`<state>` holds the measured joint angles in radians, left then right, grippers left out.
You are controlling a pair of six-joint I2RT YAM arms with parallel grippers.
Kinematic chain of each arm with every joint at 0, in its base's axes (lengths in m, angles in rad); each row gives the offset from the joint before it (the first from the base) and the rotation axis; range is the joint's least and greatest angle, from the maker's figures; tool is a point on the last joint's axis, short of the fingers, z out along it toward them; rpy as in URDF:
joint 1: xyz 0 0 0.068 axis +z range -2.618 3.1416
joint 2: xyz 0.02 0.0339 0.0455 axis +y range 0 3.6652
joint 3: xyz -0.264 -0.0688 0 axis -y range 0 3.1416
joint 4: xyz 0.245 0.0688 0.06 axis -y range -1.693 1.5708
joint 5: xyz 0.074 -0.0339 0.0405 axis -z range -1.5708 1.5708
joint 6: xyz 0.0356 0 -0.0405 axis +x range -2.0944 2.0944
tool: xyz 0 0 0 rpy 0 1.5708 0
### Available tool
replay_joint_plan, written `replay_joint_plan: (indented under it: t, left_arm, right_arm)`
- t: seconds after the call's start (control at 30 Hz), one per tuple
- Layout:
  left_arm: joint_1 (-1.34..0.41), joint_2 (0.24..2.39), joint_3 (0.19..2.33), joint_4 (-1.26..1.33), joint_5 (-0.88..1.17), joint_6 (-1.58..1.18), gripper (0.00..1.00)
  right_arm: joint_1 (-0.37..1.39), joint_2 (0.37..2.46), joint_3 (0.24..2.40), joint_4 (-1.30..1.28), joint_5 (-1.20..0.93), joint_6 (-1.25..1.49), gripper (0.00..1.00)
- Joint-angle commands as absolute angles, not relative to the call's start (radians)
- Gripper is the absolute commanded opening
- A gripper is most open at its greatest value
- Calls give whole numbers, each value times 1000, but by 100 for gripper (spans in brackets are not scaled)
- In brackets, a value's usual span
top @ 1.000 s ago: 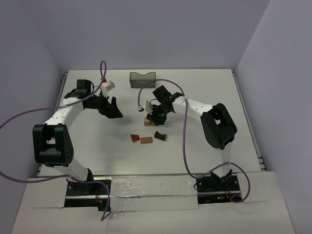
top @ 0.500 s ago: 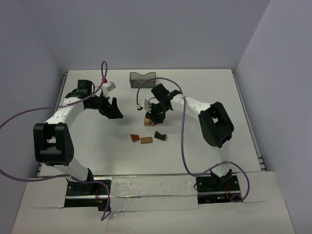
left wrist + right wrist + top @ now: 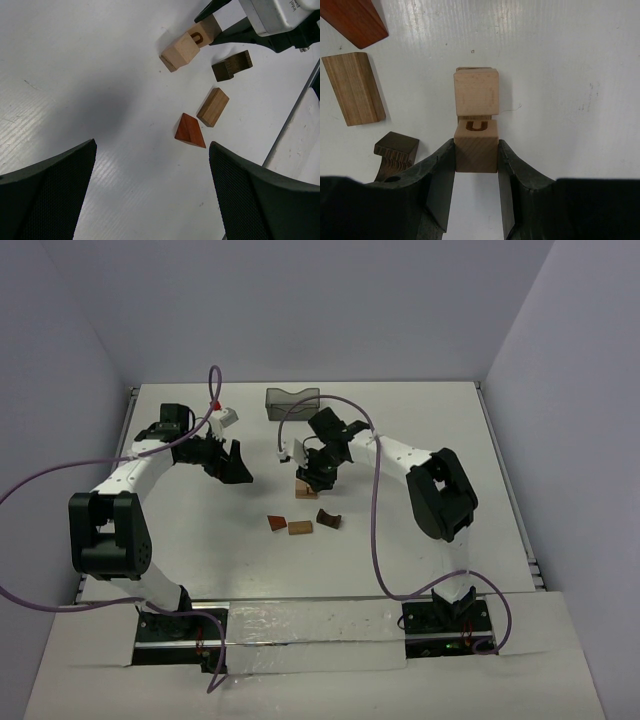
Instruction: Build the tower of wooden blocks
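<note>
Two white-shelled arms, the left arm (image 3: 130, 472) and the right arm (image 3: 400, 455), have bulky black joint housings (image 3: 105, 535) and are bolted to black bases (image 3: 178, 625). A purple cable (image 3: 378, 530) loops along each. The left tool (image 3: 152, 146) has broad black fingers (image 3: 47, 192) with a fine mesh texture. The right tool (image 3: 476, 150) has smooth, glossy black fingers (image 3: 440, 180).

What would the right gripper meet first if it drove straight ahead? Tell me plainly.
Most likely the light tan cube. The right gripper is shut on the U-marked block, and that cube lies directly ahead of it, seemingly touching the block, so the block would push it first.
</note>
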<state>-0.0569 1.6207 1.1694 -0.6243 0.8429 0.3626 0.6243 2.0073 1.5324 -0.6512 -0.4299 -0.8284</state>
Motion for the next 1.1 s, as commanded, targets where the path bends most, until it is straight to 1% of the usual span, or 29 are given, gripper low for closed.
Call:
replay_joint_plan:
  t: [0.0,0.37,0.57,1.07]
  left_arm:
    - [-66,1629,1203,-595,863,385,99]
    - [-71,1628,1200,-594,862,386,99]
    - [-72,1629,1203,-594,859,387,99]
    - [-77,1627,1203,-592,856,387,99]
  right_arm:
    - [632,2034,1584,-664,-446,-833,22]
    - [632,2049,1601,-667,-446,-831,23]
    - [636,2055,1605,-667,-446,-827,26]
    - [651,2073,1612,-672,-426,-831,29]
